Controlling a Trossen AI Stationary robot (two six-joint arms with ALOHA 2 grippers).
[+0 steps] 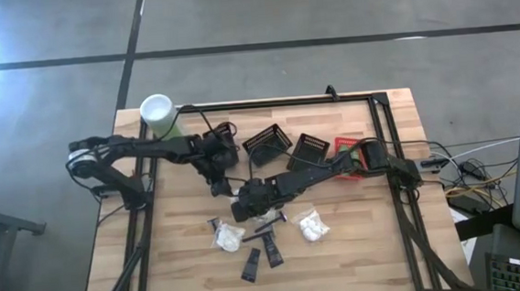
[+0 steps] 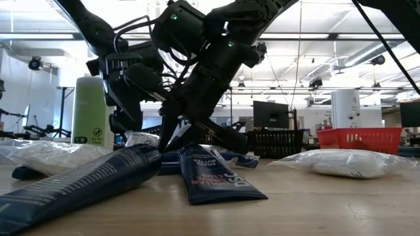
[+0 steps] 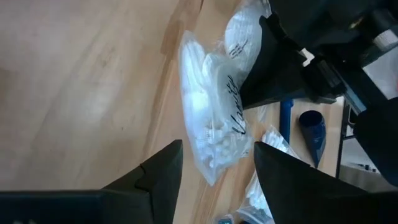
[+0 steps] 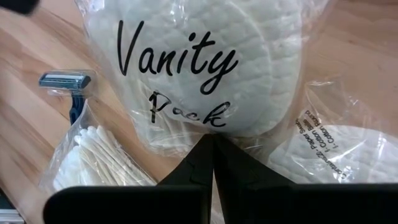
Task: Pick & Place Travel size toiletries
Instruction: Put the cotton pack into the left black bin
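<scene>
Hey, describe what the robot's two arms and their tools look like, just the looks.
Both arms are dark, nearly black, built of jointed segments. The left arm has a pale grey ring near its base and loose black cable by its wrist. The right arm looks alike. The left tool ends in two dark, wedge-shaped fingers.

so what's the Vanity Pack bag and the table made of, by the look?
Vanity Pack bag: thin clear plastic film, probably; glossy, crinkled, white quilted pads show through it. Table: pale wooden planks, with visible grain and seams, matte to satin finish.
</scene>
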